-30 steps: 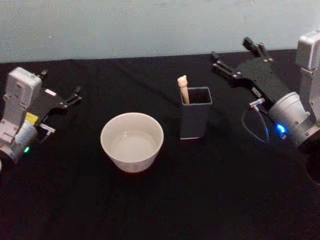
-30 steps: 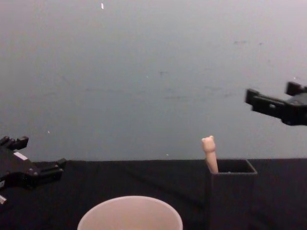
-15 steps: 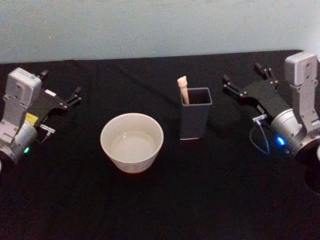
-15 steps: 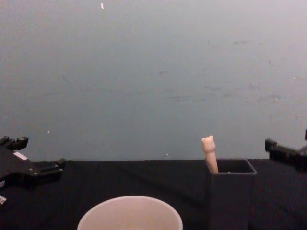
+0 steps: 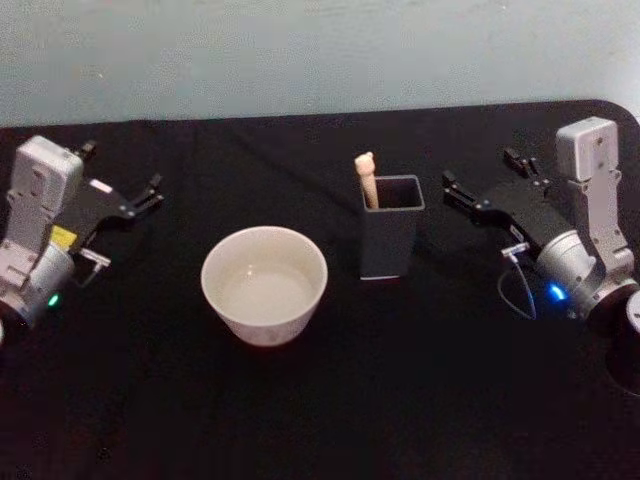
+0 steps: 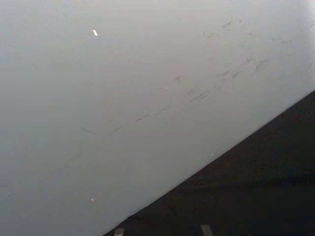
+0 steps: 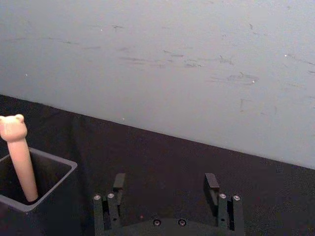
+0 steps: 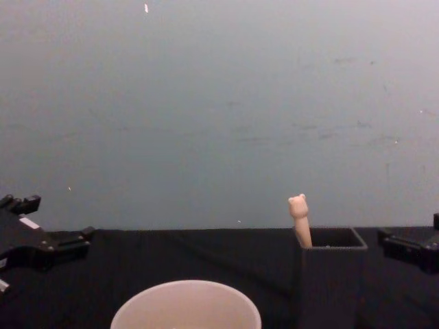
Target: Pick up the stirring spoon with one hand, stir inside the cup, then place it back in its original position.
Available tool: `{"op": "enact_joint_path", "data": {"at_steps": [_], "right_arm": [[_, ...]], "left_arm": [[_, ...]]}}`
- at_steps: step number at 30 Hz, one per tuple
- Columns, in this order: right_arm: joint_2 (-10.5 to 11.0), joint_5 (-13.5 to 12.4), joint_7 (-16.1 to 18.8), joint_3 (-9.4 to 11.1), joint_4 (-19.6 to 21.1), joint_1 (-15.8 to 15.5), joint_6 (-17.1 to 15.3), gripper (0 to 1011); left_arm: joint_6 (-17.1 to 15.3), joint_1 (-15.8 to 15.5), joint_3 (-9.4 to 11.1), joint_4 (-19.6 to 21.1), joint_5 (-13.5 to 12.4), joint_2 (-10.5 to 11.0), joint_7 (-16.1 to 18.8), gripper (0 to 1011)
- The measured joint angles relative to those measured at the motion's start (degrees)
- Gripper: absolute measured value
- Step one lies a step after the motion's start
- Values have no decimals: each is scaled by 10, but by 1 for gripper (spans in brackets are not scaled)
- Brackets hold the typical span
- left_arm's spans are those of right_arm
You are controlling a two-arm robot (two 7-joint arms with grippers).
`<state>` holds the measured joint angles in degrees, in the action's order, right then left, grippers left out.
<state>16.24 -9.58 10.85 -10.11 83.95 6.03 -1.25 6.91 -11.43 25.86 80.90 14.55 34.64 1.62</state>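
Left gripper [image 5: 118, 200]: far to the left of the holder, low over the black table [image 5: 420, 400], fingers apart, nothing between them.
Cup [image 5: 264, 283]: just left of the holder, a bit nearer the robot, standing upright, not touching the holder, pale inside.
Stirring spoon [image 5: 367, 178]: standing in the holder, leaning on its left back corner, bear-head knob sticking up above the rim; bowl end hidden down inside.
Holder [image 5: 391, 238]: dark square box near the middle of the table, open at the top.
Right gripper [image 5: 484, 183]: right of the holder, close by but not touching, about level with its rim, pointing toward the back wall [image 5: 300, 50]; fingers wide apart and empty, seen clearly from the right wrist [image 7: 166, 183].
Spoon from the right wrist [image 7: 18, 152]: stick handle upright in the box corner, beside the open gripper, well clear of both fingers.
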Motion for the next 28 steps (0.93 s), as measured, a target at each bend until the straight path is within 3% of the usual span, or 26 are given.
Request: {"op": "enact_joint_path", "data": {"at_steps": [28], "right_arm": [[1,1,-1,-1,2,-1,3,1003]], "left_arm": [[0,0,0,0,0,0,0,1001]]}}
